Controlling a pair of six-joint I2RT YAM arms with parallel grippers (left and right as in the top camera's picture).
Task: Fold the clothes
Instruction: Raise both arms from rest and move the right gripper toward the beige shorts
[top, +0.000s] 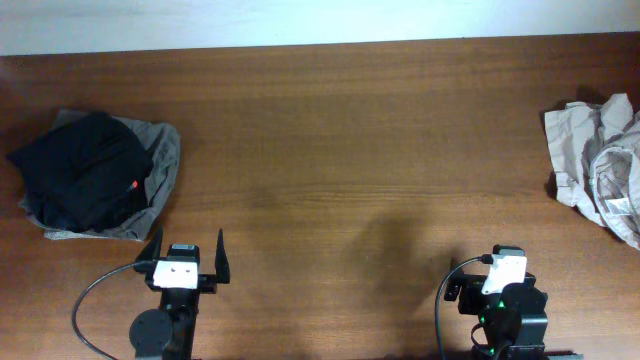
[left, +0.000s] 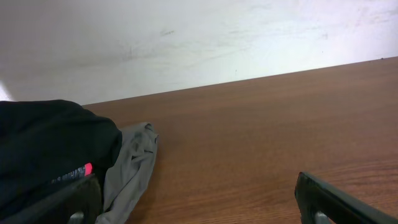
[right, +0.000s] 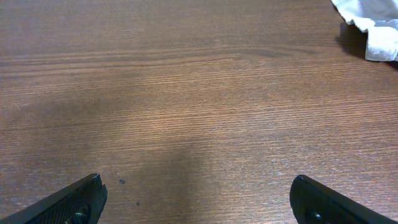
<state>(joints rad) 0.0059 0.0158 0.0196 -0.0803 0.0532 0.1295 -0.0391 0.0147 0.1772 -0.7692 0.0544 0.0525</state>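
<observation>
A folded black garment (top: 82, 172) lies on a grey garment (top: 162, 160) at the table's left edge. Both show in the left wrist view, the black one (left: 43, 149) and the grey one (left: 134, 165). A crumpled beige garment (top: 600, 160) lies at the right edge; one corner of it shows in the right wrist view (right: 370, 25). My left gripper (top: 188, 245) is open and empty, just in front of the left pile, with its jaws wide apart (left: 196, 199). My right gripper (top: 497, 262) is open and empty over bare wood (right: 198, 186), well short of the beige garment.
The brown wooden table (top: 330, 150) spans the view, with a white wall (left: 186, 37) behind its far edge. Black cables run beside both arm bases at the front edge.
</observation>
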